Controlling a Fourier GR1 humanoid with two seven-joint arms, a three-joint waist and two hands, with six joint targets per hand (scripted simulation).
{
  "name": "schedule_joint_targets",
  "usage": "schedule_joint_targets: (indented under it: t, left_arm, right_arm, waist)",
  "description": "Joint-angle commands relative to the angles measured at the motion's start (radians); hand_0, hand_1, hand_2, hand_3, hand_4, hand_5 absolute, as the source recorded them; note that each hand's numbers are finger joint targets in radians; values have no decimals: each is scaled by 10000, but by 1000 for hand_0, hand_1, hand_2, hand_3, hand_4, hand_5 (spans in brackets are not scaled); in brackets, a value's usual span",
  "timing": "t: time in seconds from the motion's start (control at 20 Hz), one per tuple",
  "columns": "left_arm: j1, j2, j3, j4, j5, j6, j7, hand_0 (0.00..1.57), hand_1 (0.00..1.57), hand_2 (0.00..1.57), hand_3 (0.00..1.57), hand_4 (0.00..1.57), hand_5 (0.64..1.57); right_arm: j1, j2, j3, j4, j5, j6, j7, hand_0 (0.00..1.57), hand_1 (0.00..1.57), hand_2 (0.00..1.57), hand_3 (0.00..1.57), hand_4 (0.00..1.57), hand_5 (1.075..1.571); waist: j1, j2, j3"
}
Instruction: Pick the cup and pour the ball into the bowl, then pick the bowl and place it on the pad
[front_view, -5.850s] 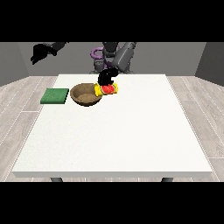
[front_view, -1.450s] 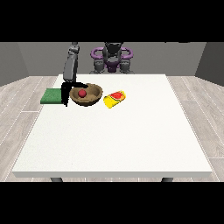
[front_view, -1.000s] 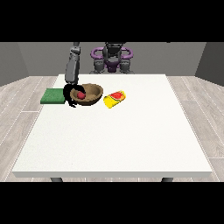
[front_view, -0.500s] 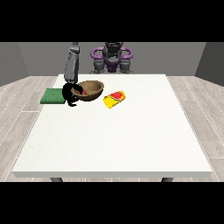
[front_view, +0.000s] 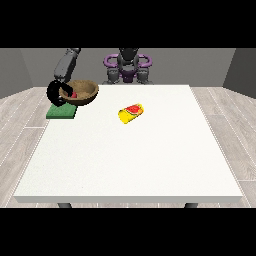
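The brown bowl (front_view: 81, 92) is held up off the table, over the far right part of the green pad (front_view: 61, 112). The red ball (front_view: 74, 94) lies inside it. The black hand at the view's left (front_view: 54, 93) is curled round the bowl's left rim. The yellow cup (front_view: 131, 113) lies on its side near the table's middle, its red marking facing up. I see no hand at the view's right.
The white table (front_view: 130, 160) stretches wide towards the camera. The robot's torso (front_view: 127, 67) stands behind the far edge. The pad lies close to the table's left edge.
The hand at the view's left closed on the bowl's rim and lifted the bowl, with the ball in it, leftwards over the pad. The cup has stayed where it lay.
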Motion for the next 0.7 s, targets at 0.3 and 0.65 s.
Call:
schedule_joint_targets:
  t: [0.3, 0.65]
  left_arm:
    - [-474, 677, 69, -673, 617, 613, 624, 0, 0, 0, 0, 0, 1571]
    - [-180, 170, -329, -1715, 824, 754, 383, 0, 0, 0, 0, 0, 1571]
  right_arm:
    - [601, -1789, -258, 869, 323, 1314, -1136, 1571, 1571, 1571, 975, 1151, 1565]
    - [210, -3040, -857, 1650, 55, 2138, -1294, 1571, 1571, 1571, 844, 1135, 1562]
  waist:
    - [-179, 547, 13]
    - [10, 1129, 16]
